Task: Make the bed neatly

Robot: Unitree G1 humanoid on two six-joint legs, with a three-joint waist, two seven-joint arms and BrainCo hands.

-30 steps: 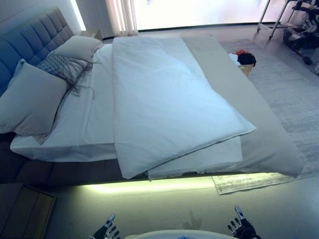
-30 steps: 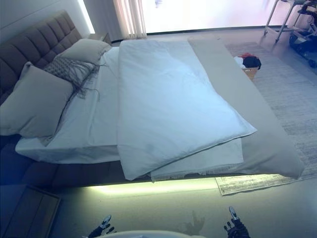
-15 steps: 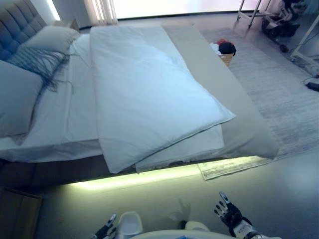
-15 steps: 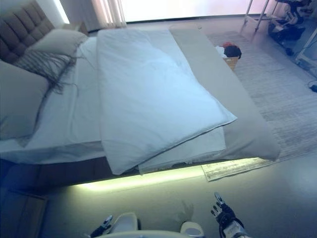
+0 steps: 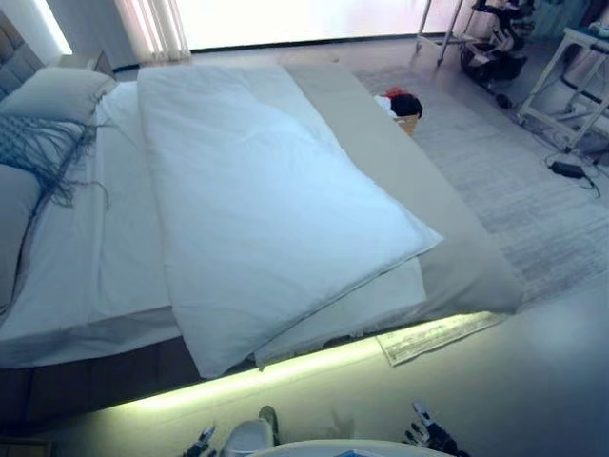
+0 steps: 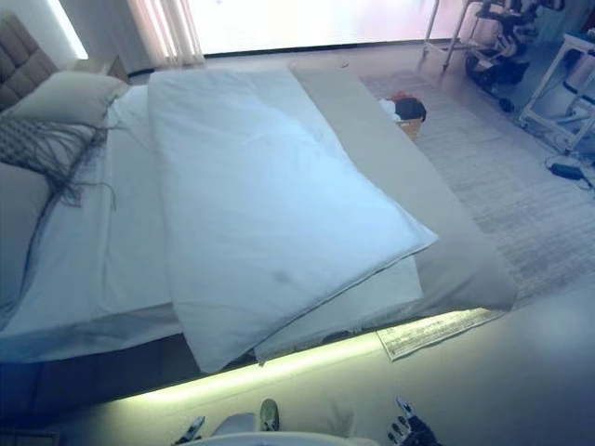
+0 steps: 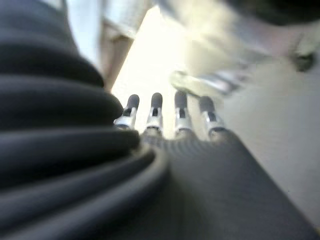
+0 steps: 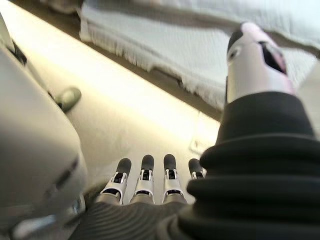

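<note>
Barely begun, by the look of it. White duvet lying folded and skewed across the bed, its near corner hanging past the bed's near edge, bare grey cover showing along the foot edge. Pillows bunched at the head edge. Left hand and right hand both low, fingers straight, holding nothing. Basket on the rug beyond the foot edge; nothing blocking the near side.
</note>
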